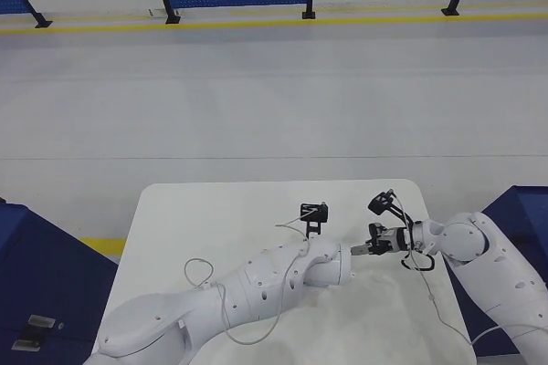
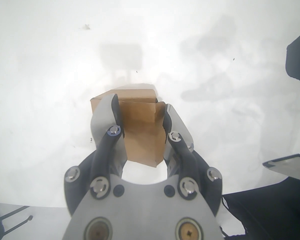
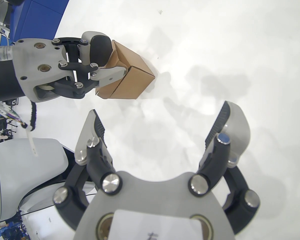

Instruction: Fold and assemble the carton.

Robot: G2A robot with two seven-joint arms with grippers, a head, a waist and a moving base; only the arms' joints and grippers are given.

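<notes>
A small brown carton [image 2: 140, 126] lies on the white table [image 2: 52, 63], its folded end flaps toward my left gripper. My left gripper [image 2: 140, 103] is shut on the carton, one finger against each side of its flap end. Seen from the right wrist, the carton [image 3: 137, 76] rests with its far corner on the table while the left gripper [image 3: 117, 57] clamps its near end. My right gripper [image 3: 160, 108] hangs open a short way from the carton, nothing between its fingers. From above, the right gripper [image 1: 363, 248] meets the left arm's wrist [image 1: 333, 265] near the table's right half.
The table [image 1: 210, 219] has rounded corners, and its right edge lies just behind the right arm. Blue structures stand beside it on the left [image 1: 18, 265] and right [image 1: 530, 205]. A thin cable [image 1: 196, 269] loops along the left arm.
</notes>
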